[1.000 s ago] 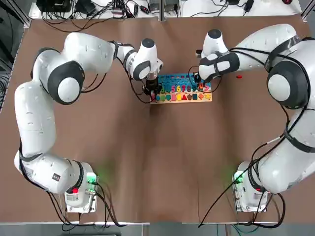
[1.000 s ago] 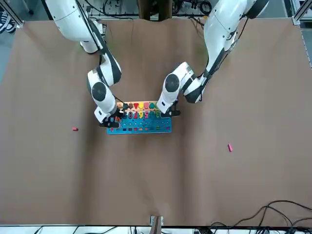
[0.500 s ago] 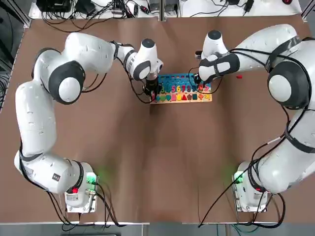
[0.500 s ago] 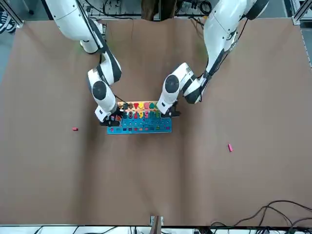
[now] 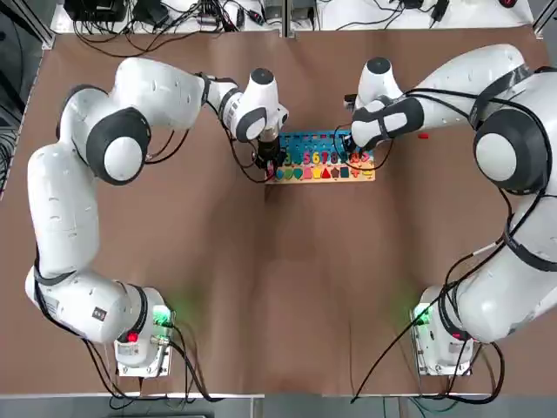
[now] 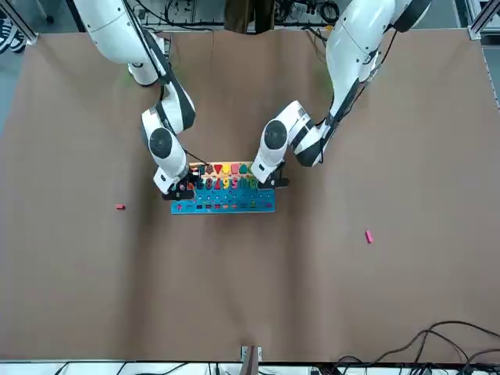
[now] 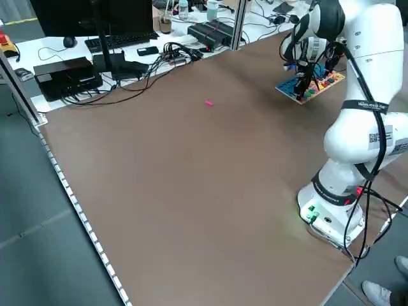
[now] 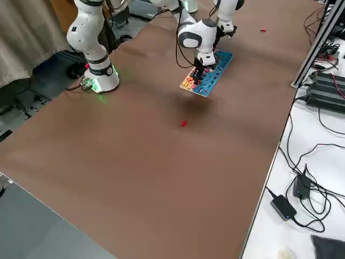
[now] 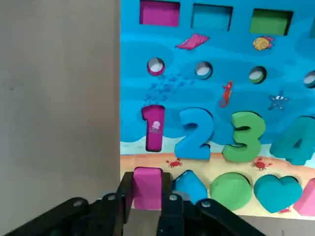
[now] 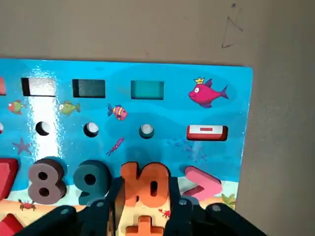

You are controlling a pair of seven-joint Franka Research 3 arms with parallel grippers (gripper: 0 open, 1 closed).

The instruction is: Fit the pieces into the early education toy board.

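The toy board lies flat at the table's middle back, blue on top with a row of numbers and shapes. My left gripper stands at the board's left end, shut on a pink rectangular piece at the wooden edge next to the number 1. My right gripper is at the board's right end, shut on an orange "10" piece beside the 9. A red piece lies loose right of the board. A pink piece lies loose on the far left of the table.
Brown table cover stretches wide around the board. Cables and equipment line the back edge. Both arm bases stand at the near edge.
The right gripper has shifted very slightly over the board's right end. The left gripper holds still with the pink piece.
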